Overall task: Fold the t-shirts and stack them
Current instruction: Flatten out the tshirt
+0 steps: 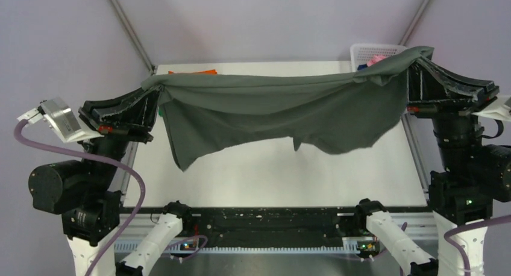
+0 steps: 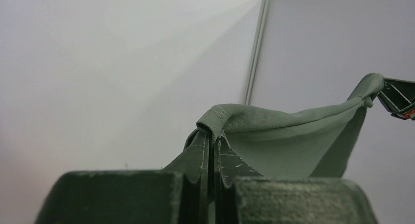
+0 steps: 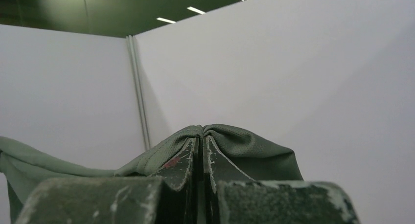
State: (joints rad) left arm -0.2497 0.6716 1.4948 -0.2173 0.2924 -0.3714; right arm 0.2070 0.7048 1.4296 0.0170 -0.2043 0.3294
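A dark grey t-shirt (image 1: 283, 110) hangs stretched in the air between both grippers, above the white table (image 1: 271, 173). My left gripper (image 1: 158, 86) is shut on its left end; in the left wrist view (image 2: 214, 136) cloth (image 2: 284, 141) is pinched between the fingers. My right gripper (image 1: 416, 62) is shut on its right end; in the right wrist view (image 3: 202, 136) cloth (image 3: 244, 148) bunches over the fingertips. An orange shirt (image 1: 202, 72) peeks out at the table's far edge. Pink cloth (image 1: 376, 59) and a bit of blue cloth show in the basket.
A white mesh basket (image 1: 373, 50) stands at the far right corner, partly behind the grey shirt. Metal frame poles (image 1: 129, 29) rise at both back corners. The right gripper (image 2: 399, 98) shows at the right edge of the left wrist view.
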